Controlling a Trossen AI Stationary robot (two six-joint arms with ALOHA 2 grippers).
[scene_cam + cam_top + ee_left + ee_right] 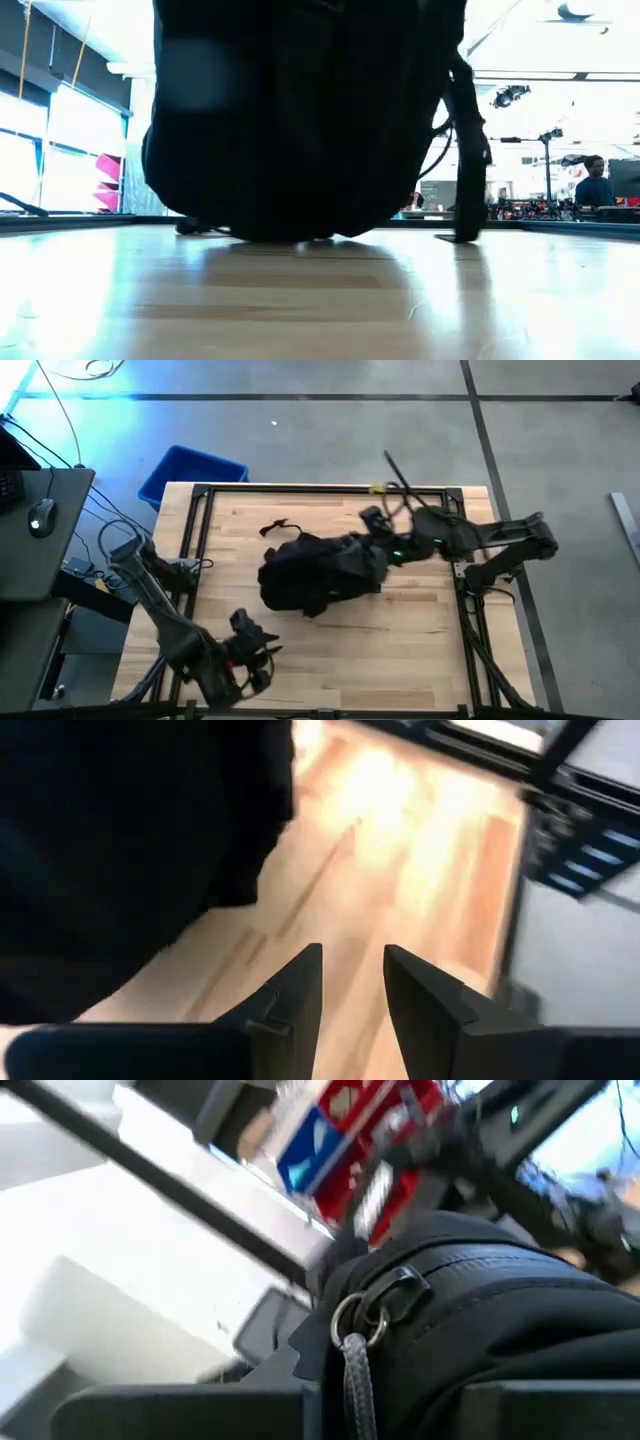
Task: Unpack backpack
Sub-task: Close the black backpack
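The black backpack (320, 575) lies in the middle of the table, and its underside (290, 232) rests on the wood. One strap (468, 150) hangs down to the tabletop. My right gripper (385, 550) reaches in from the table's right side to the backpack's right end and is shut on it. Its wrist view shows a zipper ring with a grey cord (355, 1365) running back between the fingers. My left gripper (352, 970) is open above bare wood near the table's near edge (250, 640), apart from the backpack (120, 840). My right gripper has the backpack's right end, beside the zipper ring (360, 1315), between its two fingers, coming nearly level from the table's right. Black fabric (480, 1330) bulges up between the fingers and hides the contact. Whether the cord is held too, I cannot tell. The backpack's underside stays on the table.
A blue bin (190, 472) stands on the floor beyond the table's far left corner. A desk with a mouse (40, 515) is to the left. Black frame rails (330, 488) edge the table. Bare wood (380, 650) lies near the backpack. A person (595, 185) stands far behind.
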